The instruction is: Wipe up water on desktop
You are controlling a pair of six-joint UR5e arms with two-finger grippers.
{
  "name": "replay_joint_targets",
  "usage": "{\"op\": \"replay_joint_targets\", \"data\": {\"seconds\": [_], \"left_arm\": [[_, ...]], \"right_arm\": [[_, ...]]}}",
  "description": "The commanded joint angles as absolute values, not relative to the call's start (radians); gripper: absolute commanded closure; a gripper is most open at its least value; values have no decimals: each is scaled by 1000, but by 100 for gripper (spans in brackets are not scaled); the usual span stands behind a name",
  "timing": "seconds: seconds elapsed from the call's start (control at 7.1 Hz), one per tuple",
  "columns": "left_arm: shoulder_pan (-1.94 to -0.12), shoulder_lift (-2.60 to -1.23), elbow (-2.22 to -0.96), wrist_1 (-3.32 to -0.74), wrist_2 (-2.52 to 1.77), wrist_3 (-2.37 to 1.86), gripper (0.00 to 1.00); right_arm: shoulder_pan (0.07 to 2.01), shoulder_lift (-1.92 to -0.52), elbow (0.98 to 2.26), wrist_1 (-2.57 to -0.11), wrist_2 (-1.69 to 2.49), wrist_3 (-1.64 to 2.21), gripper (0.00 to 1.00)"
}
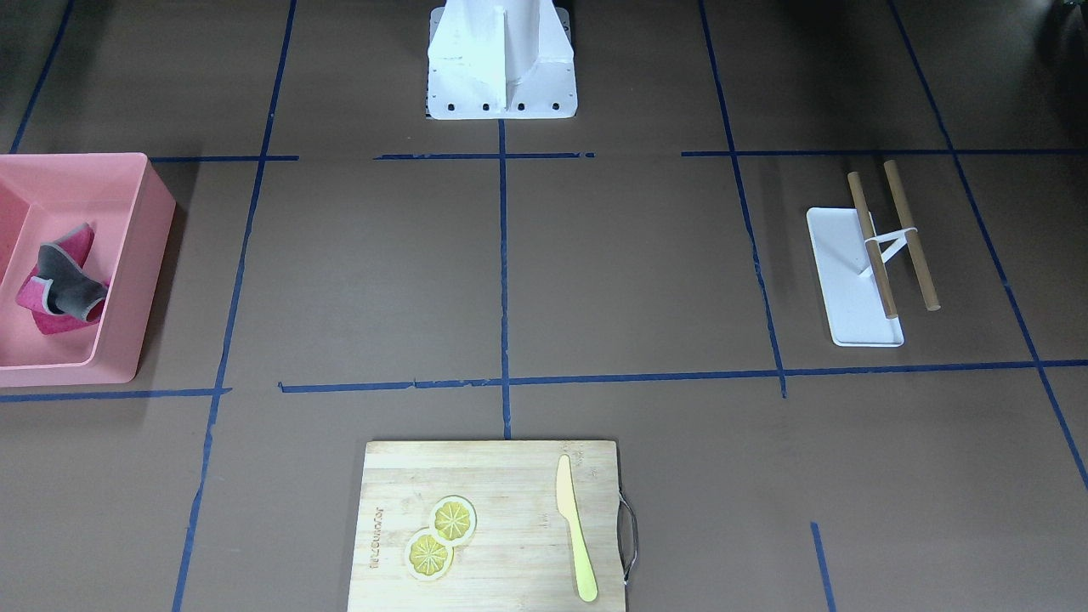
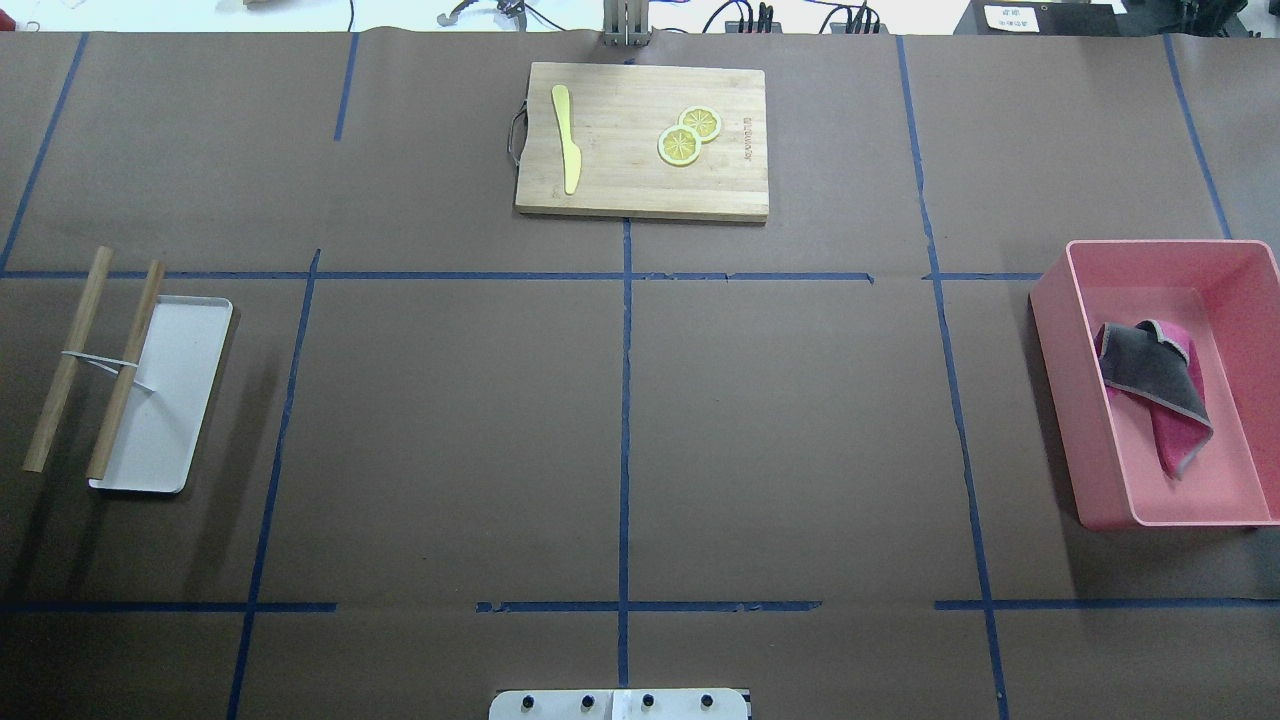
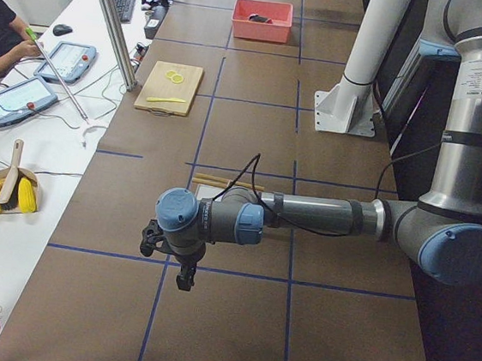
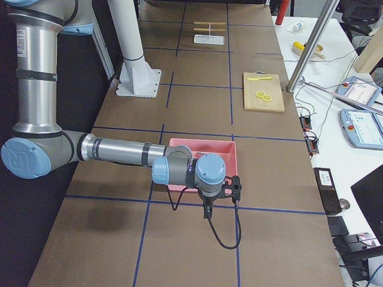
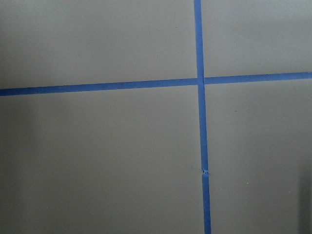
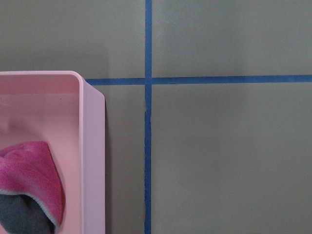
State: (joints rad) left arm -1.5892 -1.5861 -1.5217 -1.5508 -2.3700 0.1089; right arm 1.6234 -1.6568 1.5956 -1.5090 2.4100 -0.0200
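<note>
The desktop [image 2: 800, 420] is a dark-brown surface crossed by blue tape lines; I see no water on it in any view. A pink and grey cloth [image 2: 1155, 390] lies crumpled in a pink bin [image 2: 1100, 500] on the robot's right; it also shows in the right wrist view [image 6: 29, 195]. My left gripper [image 3: 166, 263] hovers over bare desktop near a tape crossing. My right gripper [image 4: 222, 200] hovers just beside the bin's near end. Both show only in the side views, so I cannot tell whether they are open or shut.
A bamboo cutting board [image 2: 640, 140] with two lemon slices [image 2: 688, 135] and a yellow knife [image 2: 567, 135] lies at the far middle. A white tray [image 2: 170, 400] with two wooden sticks [image 2: 90, 360] sits on the robot's left. The robot's white base [image 1: 501, 59] stands at the near edge.
</note>
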Motion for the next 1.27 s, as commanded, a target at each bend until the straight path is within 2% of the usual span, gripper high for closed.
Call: {"op": "replay_joint_targets", "data": {"seconds": [0.0, 1.13], "left_arm": [[-1589, -1586, -1522, -1551, -2370, 109, 0], [-1589, -1588, -1522, -1551, -2372, 107, 0]], "right_arm": [[1626, -1658, 1595, -1517, 2398, -18, 0], [1634, -1663, 1597, -1514, 2387, -18, 0]]}}
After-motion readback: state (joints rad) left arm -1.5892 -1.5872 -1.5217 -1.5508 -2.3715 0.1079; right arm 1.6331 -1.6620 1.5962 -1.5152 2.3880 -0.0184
